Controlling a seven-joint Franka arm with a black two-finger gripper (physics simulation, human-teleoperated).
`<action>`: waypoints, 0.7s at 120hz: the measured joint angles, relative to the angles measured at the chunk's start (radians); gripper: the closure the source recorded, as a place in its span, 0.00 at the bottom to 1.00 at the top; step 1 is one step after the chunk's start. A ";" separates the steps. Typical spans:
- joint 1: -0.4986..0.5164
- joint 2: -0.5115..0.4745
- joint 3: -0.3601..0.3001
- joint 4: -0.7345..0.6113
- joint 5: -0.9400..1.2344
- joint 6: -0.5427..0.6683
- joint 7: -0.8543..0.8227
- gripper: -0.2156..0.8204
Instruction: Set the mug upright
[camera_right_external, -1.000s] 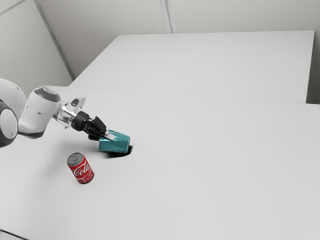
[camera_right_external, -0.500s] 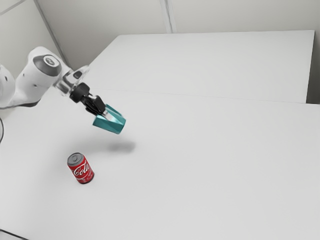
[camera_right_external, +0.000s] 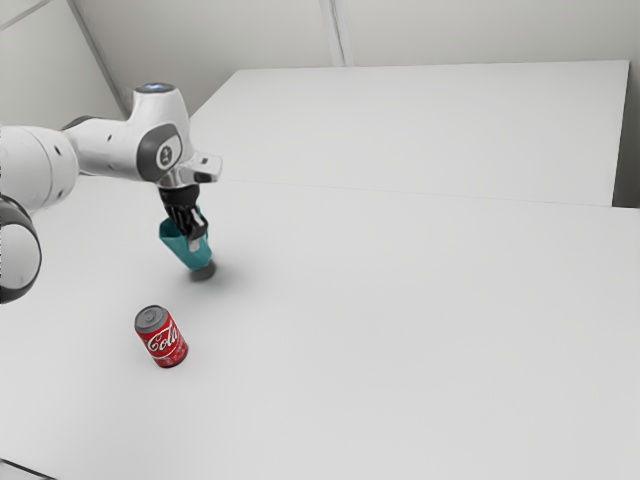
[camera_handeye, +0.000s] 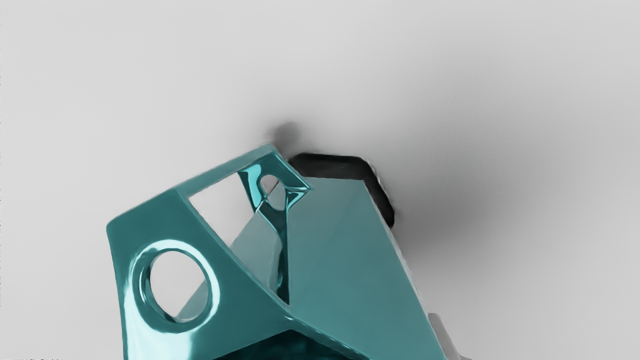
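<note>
Over the white table (camera_right_external: 430, 330), my gripper (camera_right_external: 195, 242) is clamped on the faceted teal mug (camera_right_external: 180, 245), how widely I cannot tell; the mug tilts, near the red cola can (camera_right_external: 163, 340).

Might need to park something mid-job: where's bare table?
Bare: the wide stretch of table from mug and red can to the exterior view's right edge. Crowded: around the gripper and tilted mug, with the can nearby.

Passable gap between mug (camera_right_external: 187, 253) and can (camera_right_external: 165, 345)
</note>
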 joint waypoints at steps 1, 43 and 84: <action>0.000 0.002 0.000 0.001 0.002 0.000 -0.004 0.96; -0.012 0.049 0.006 0.021 0.032 -0.011 -0.135 0.79; -0.014 -0.003 -0.005 0.216 0.031 -0.149 -0.201 0.33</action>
